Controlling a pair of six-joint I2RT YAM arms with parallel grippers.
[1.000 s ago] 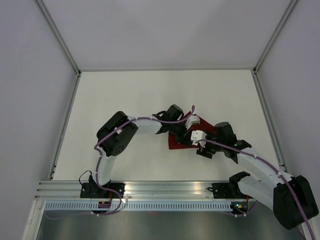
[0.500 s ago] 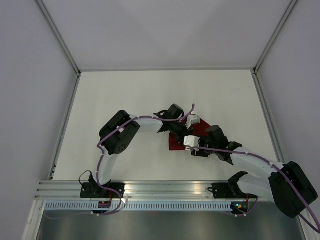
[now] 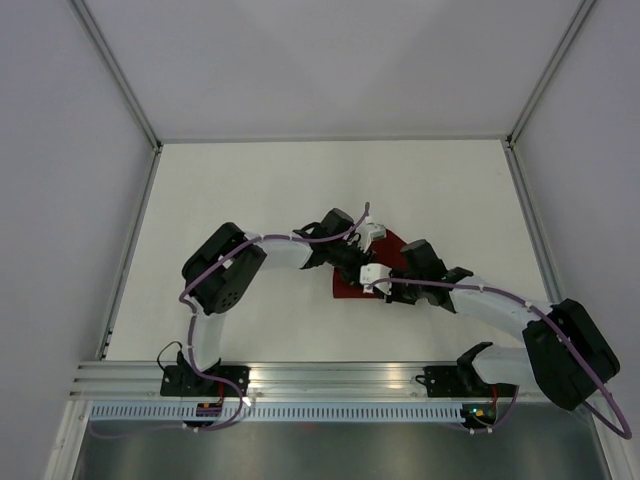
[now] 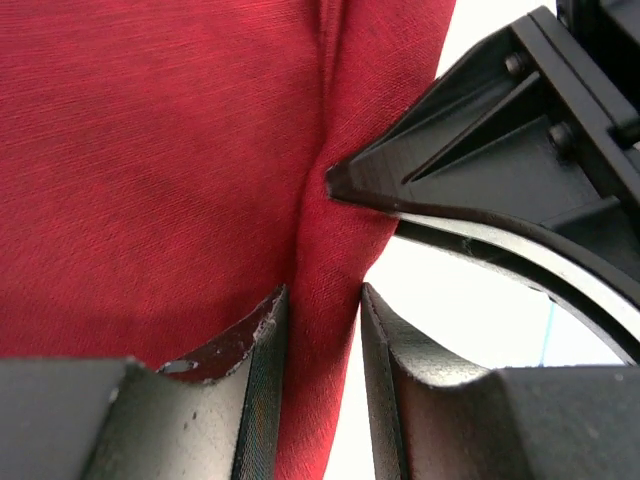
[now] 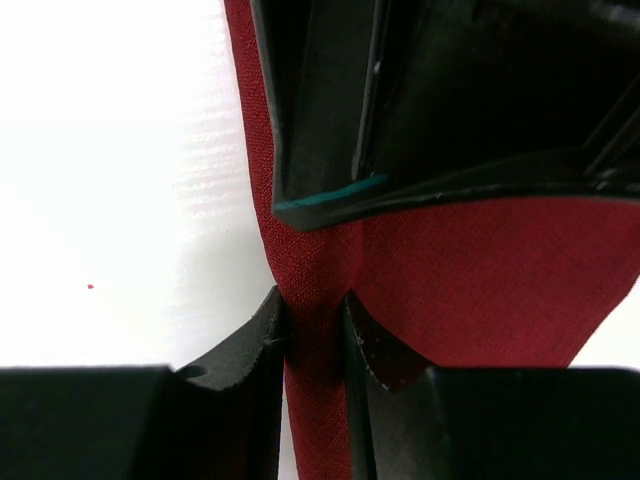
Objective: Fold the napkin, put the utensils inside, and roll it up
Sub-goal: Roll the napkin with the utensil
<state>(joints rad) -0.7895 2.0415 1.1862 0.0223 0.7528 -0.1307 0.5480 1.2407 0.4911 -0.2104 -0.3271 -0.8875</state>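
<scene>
Your napkin [image 3: 345, 290] lay part-folded just 4 o'clock of the table [image 3: 250, 190] centre, right gripper [image 5: 312, 310] clenched on its ridge, left gripper [image 4: 322, 295] straddling it, grip unclear; utensils unseen, rolling not begun.

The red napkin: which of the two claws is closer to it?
Right, barely. The right gripper pinches a raised fold of the napkin from both sides; the left gripper straddles the same fold, with a gap beside one finger.
</scene>
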